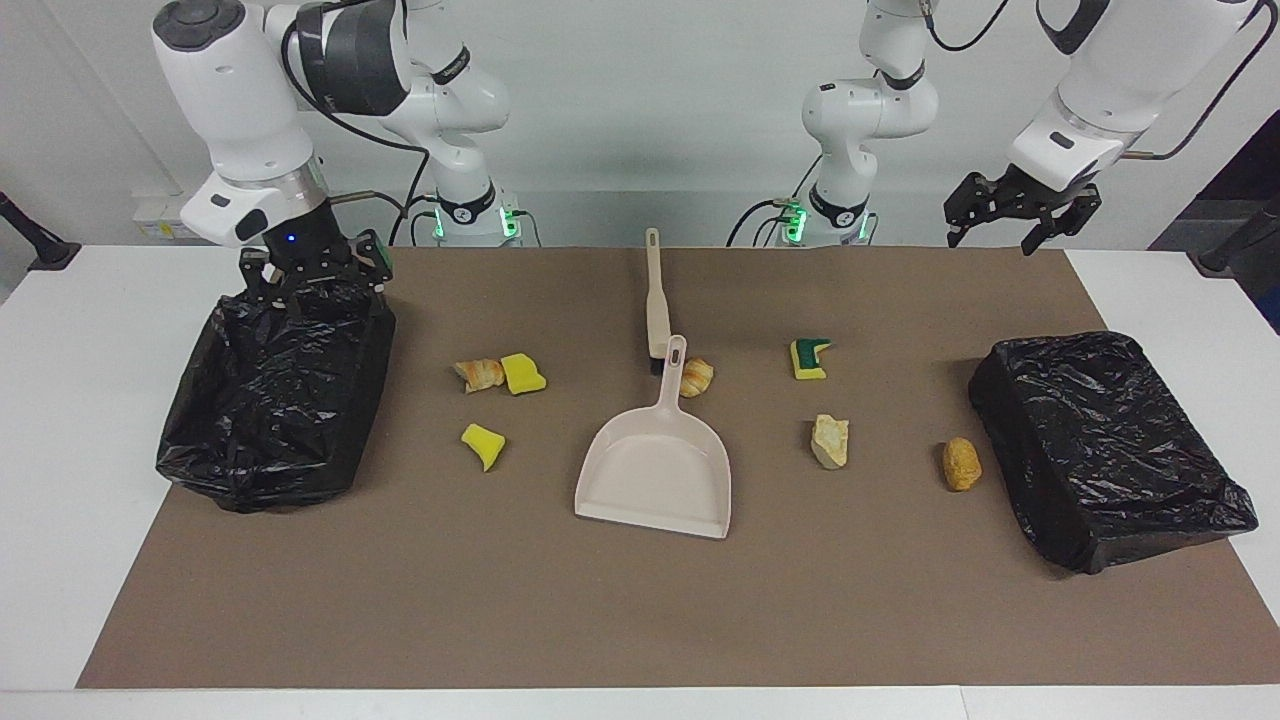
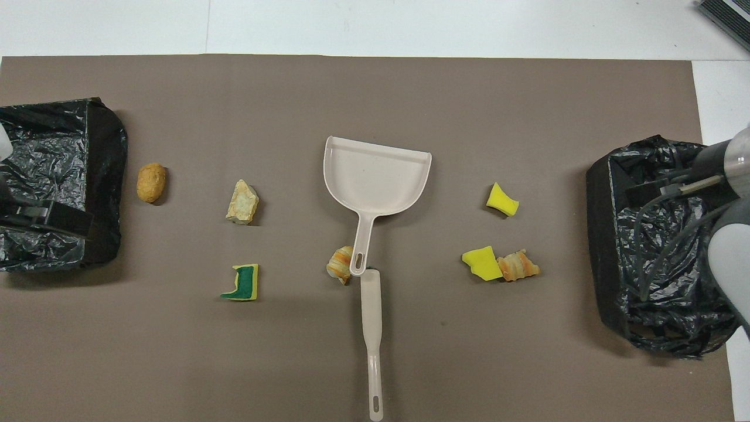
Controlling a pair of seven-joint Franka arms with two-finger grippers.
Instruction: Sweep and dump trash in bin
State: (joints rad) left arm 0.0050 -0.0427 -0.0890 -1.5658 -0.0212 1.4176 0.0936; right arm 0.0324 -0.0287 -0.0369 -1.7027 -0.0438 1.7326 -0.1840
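We see the seven trash bits scattered mid-mat around the dustpan and brush. Our left gripper hangs released above one bin; our right gripper, released, hovers over the other bin

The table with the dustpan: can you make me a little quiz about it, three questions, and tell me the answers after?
1. True or false: the dustpan already has trash in it.
2. How many bits of trash lie on the brown mat?
3. Which bit touches the dustpan's handle: A) the green-layered sponge, B) the croissant chunk, C) the brown nugget?

Key:
1. False, it is empty.
2. Seven.
3. B. It lies beside the handle, by the brush.
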